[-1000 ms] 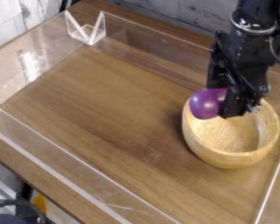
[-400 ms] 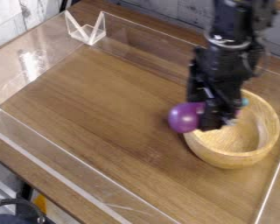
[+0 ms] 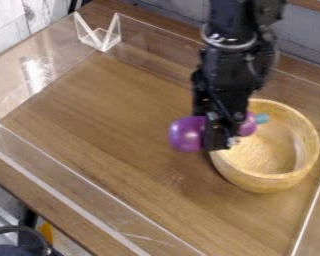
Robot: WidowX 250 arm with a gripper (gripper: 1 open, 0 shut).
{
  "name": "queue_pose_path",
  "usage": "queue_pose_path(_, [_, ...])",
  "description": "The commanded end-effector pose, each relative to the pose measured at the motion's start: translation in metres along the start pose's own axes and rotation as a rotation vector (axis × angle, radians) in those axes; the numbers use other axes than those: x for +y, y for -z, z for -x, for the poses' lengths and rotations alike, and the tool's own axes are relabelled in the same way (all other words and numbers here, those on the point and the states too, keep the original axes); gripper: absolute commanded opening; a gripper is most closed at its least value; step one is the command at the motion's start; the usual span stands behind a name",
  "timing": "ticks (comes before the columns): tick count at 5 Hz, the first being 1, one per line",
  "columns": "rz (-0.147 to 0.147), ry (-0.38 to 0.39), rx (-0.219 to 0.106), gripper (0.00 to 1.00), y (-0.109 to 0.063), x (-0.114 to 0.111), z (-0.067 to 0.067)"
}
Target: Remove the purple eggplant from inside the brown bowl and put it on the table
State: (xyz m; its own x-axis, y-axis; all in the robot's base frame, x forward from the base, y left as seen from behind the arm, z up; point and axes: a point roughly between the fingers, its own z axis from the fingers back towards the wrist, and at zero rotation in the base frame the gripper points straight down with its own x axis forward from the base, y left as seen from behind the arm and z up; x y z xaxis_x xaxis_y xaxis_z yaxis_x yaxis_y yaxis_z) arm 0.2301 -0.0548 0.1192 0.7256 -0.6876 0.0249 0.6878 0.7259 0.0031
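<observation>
The purple eggplant (image 3: 190, 133) hangs in the air just left of the brown bowl (image 3: 276, 160), its teal stem tip poking out to the right of the fingers. My black gripper (image 3: 216, 128) points down and is shut on the eggplant, holding it above the table (image 3: 96, 130) beside the bowl's left rim. The bowl's pale wooden hollow holds nothing.
Low clear plastic walls (image 3: 69, 190) edge the tabletop on the left and front. A clear folded plastic stand (image 3: 99, 30) sits at the back left corner. The bowl stands at the right side near the wall.
The gripper has carried the eggplant out of the bowl and leftward, from over the bowl's left rim to above the tabletop beside it. The bowl has stayed put.
</observation>
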Motion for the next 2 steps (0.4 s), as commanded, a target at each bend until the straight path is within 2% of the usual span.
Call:
queue_pose_path(1, [-0.031, -0.01, -0.036, 1.0, -0.01, 0.013, 0.006])
queue_pose_path(2, [-0.04, -0.075, -0.039, 1.0, -0.007, 0.025, 0.01])
